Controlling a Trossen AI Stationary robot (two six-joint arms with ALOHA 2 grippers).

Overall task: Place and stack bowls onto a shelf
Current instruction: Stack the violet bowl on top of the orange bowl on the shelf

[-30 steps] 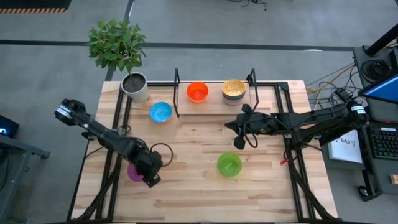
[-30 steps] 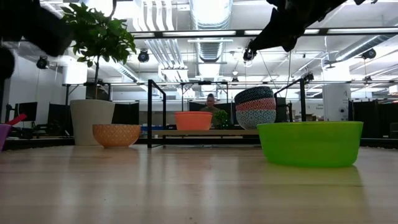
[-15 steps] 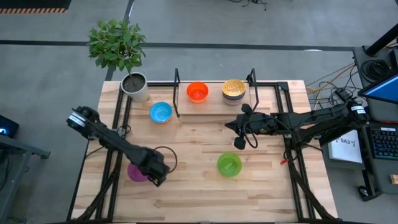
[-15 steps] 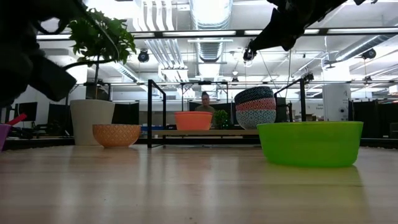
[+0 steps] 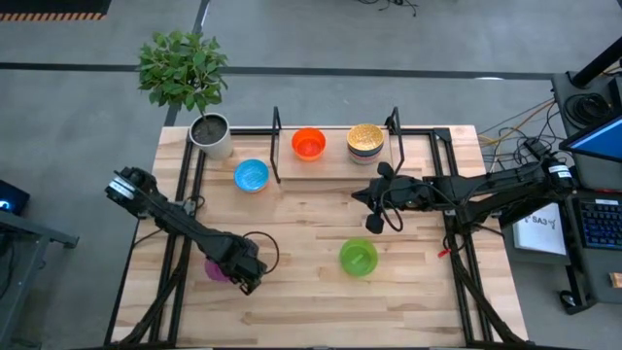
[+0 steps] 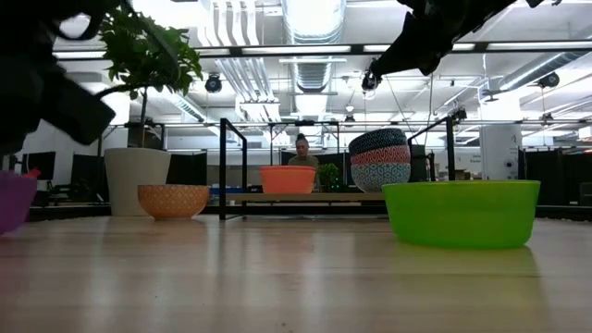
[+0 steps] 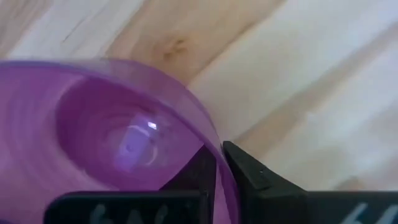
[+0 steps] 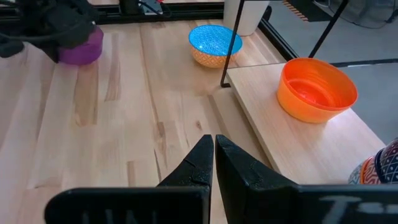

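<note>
A purple bowl [image 5: 214,268] sits near the table's left near part, and my left gripper [image 5: 245,276] is shut on its rim. On the shelf [image 5: 335,161] at the far side stand an orange-red bowl [image 5: 308,144] and a stack of bowls topped by a mustard dotted one [image 5: 365,138]. A light blue bowl [image 5: 251,175] rests on the table beside the shelf's left upright. The green bowl [image 5: 358,257] stands on the table right of centre. My right gripper [image 5: 362,194] hangs shut above the table in front of the shelf, with nothing in it. My left gripper pinches the purple bowl's rim [image 7: 210,144] on the side toward the table's right edge. One finger [image 7: 194,169] is inside the bowl and one finger [image 7: 250,174] is outside it. The fingers come from above, pointing down. I cannot tell whether the bowl's base is on the table.
A white-grey plant pot [image 5: 212,134] with a leafy plant stands at the far left corner. Black wire uprights [image 5: 277,131] close the shelf at each end. Bare tabletop [image 5: 292,233] lies between the purple and green bowls. A person [image 6: 301,153] shows in the room behind.
My left arm has swung in toward the table, and its gripper has shifted a little toward the table's right edge at the purple bowl. In the low view the bowl now reaches further into the picture from its left edge. My right arm has kept still.
</note>
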